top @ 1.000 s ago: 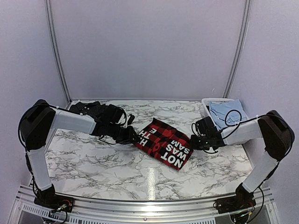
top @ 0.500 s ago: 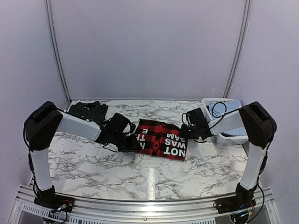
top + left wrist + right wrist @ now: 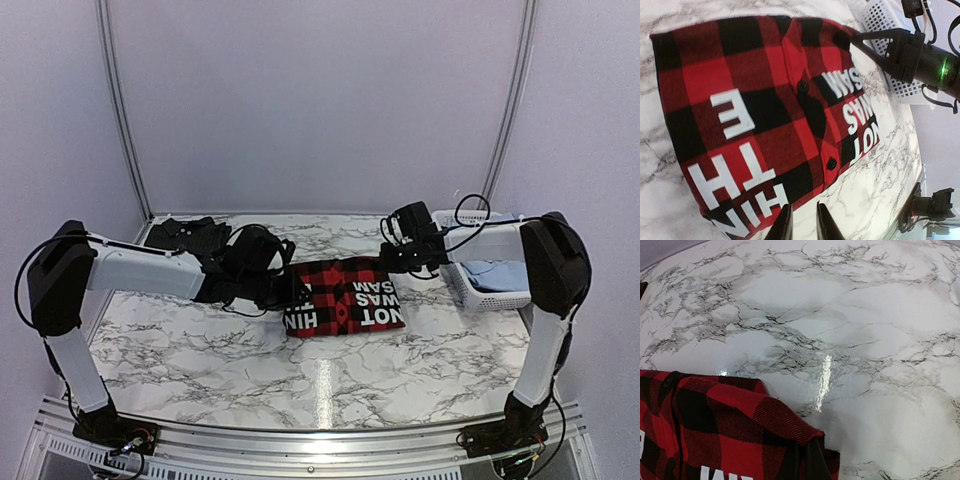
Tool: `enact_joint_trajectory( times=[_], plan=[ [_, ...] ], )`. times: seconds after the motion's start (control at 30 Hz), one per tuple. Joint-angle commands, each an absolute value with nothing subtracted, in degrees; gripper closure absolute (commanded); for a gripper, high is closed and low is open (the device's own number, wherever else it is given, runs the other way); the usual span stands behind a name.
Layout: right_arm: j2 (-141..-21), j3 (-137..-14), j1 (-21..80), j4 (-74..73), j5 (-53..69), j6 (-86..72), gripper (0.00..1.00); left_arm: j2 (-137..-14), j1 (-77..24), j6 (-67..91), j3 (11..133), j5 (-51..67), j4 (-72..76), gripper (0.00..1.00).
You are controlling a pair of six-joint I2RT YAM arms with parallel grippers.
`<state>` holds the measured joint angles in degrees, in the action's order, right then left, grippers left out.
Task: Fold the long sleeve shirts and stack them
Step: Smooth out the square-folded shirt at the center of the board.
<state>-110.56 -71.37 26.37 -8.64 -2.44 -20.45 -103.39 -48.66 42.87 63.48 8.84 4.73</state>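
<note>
Marble-patterned table (image 3: pixel 200 340), pale walls all round, and the white basket (image 3: pixel 478 293) sits at my right edge, so I'll call everything off that. Just left of the basket lies the plaid shirt (image 3: pixel 345 295), flat on the marble and folded to a tidy rectangle, lettering up. The charcoal shirt (image 3: pixel 185 236) is right across the table from the basket, bunched in the far left corner. My right pincer (image 3: pixel 388 262) is clamped tight on the plaid corner nearest the basket; my wrist view shows that corner lifted into a little peak. My left pincer (image 3: pixel 298 293) sits at the hem farthest from the basket, jaws nearly together with a slim gap, and I cannot tell whether any cloth is caught between them. I'd say the fold itself looks done and the job in hand is squaring this bundle up and getting it to its stacking spot. To do that well, I want both ends travelling together, low over the marble, with just enough tension to hold the layers flat. Pull apart too hard and the fold opens; let one side lead and the rectangle skews. My left needs a sure bite through all the layers first. My right elbow must mind that basket rim.
</note>
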Motion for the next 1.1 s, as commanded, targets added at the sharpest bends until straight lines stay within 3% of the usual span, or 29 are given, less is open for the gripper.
enact_joint_trajectory(
  times=[0.0,0.27,0.63,1.07],
  plan=[
    [-105.23,-71.23,26.17,-10.54,-2.49,-18.99,1.00,-102.32,-45.30,39.27,67.73,4.30,1.24,0.76],
    [-104.94,-71.12,26.25,-10.41,-1.93,-18.85,1.00,-110.77,-36.44,32.90,77.50,3.31,-4.53,0.61],
    [-105.50,-71.45,26.37,-10.38,-1.93,-18.55,1.00,-121.02,-34.54,33.99,86.85,7.38,-7.65,0.52],
    [-106.02,-71.75,26.54,-9.85,-1.13,-18.70,1.00,-125.76,-34.58,34.95,91.74,6.99,-7.11,0.57]
  ],
)
